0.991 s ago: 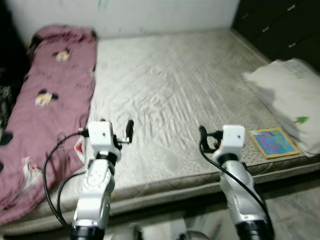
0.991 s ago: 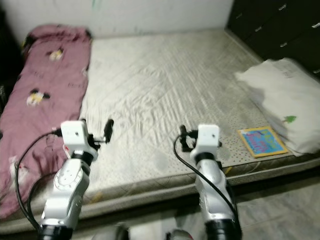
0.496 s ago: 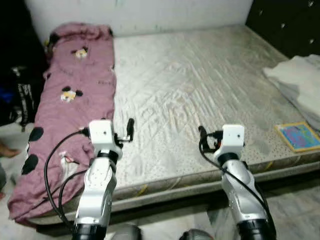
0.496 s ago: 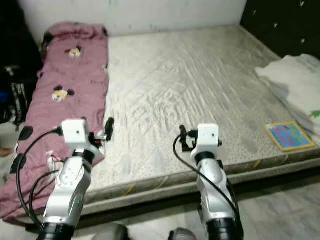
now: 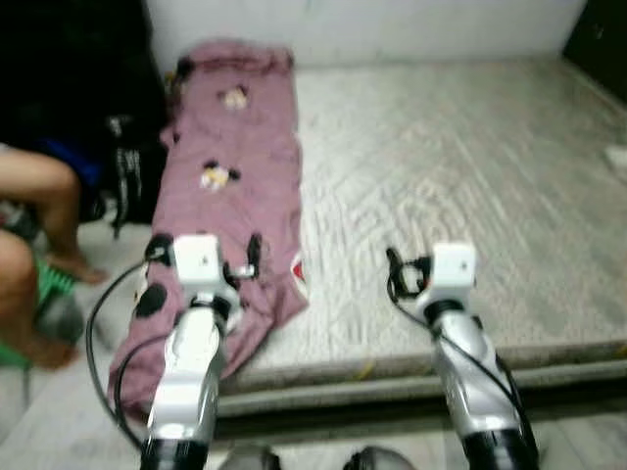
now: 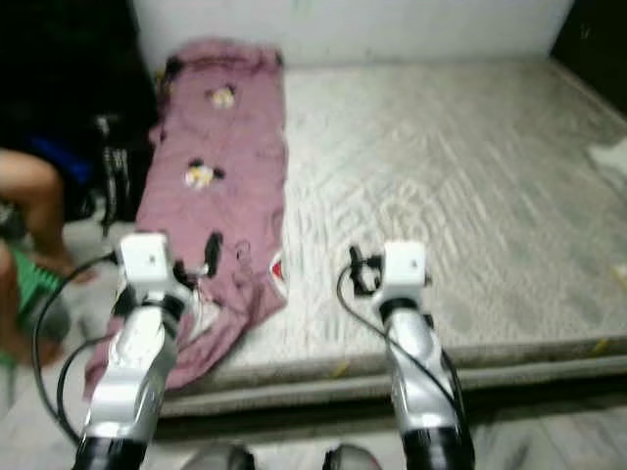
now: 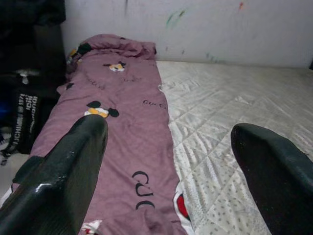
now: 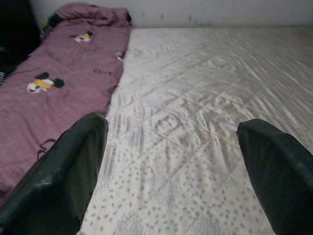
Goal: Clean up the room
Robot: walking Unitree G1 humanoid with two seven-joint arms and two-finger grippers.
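A mauve blanket (image 5: 235,176) printed with cartoon mice lies along the left side of a bare quilted mattress (image 5: 470,196), and its near end hangs over the front corner. Both arms are raised in front of the bed's near edge. My left gripper (image 5: 251,260) is over the blanket's near end, open and holding nothing, and the left wrist view looks past its fingers (image 7: 73,161) at the blanket (image 7: 127,127). My right gripper (image 5: 394,270) is open over the mattress, also holding nothing, with the quilted cover (image 8: 195,98) ahead of it.
A person's bare legs (image 5: 39,196) are at the far left, above something green (image 5: 20,304). A black bag (image 5: 127,166) stands against the bed's left side. A white edge of bedding (image 5: 617,157) shows at the far right. Grey floor (image 5: 59,411) lies before the bed.
The camera has swung to the left, so the bed has slid right in view. The pillow and colourful book have left the frame and a person's legs have entered. Both arms keep their pose.
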